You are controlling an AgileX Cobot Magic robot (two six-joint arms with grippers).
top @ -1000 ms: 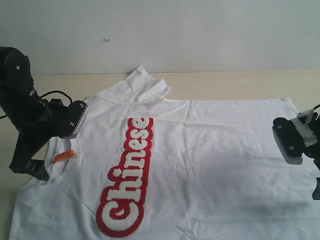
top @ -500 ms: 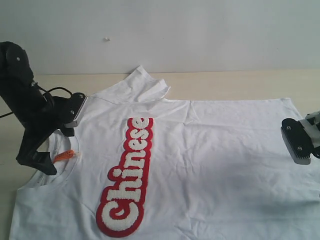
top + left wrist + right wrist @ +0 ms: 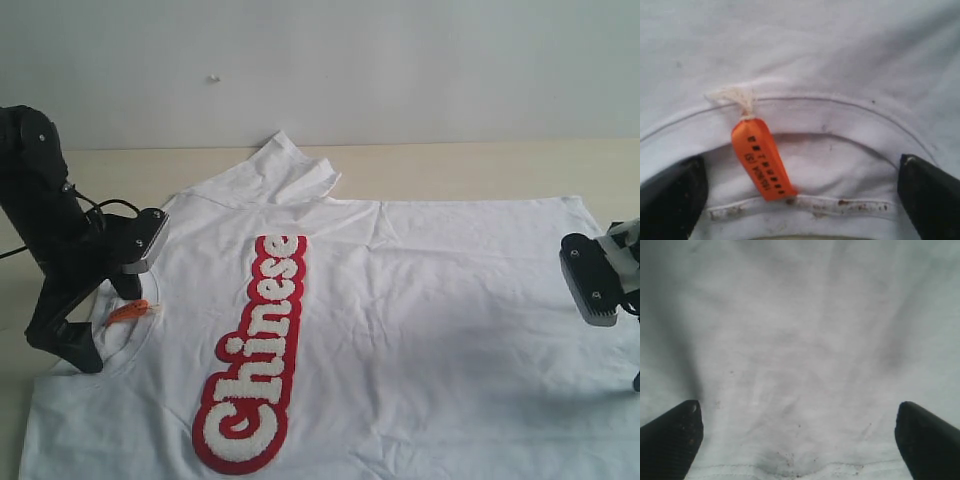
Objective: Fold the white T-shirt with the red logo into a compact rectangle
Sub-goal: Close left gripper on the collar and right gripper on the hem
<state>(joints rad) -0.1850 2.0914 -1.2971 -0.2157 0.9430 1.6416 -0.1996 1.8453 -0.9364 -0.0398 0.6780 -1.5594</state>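
The white T-shirt (image 3: 430,300) lies spread face up on the table, collar to the left and hem to the right. Its red logo (image 3: 258,350) runs along the chest. One sleeve (image 3: 285,172) points toward the wall. My left gripper (image 3: 105,295) is open astride the ribbed collar (image 3: 840,107), its fingers (image 3: 670,200) either side of the orange neck tag (image 3: 762,160). My right gripper (image 3: 613,332) is open over the plain cloth by the hem (image 3: 790,471), and its fingers (image 3: 930,440) hold nothing.
The pale wooden table (image 3: 480,165) extends behind the shirt to a white wall (image 3: 400,60). A black cable (image 3: 105,205) loops off the left arm. The shirt's lower part runs out of the exterior view's bottom edge.
The left gripper has shifted and settled lower around the collar. The right gripper has moved slightly outward toward the hem edge. Both stayed open; the shirt has not moved.
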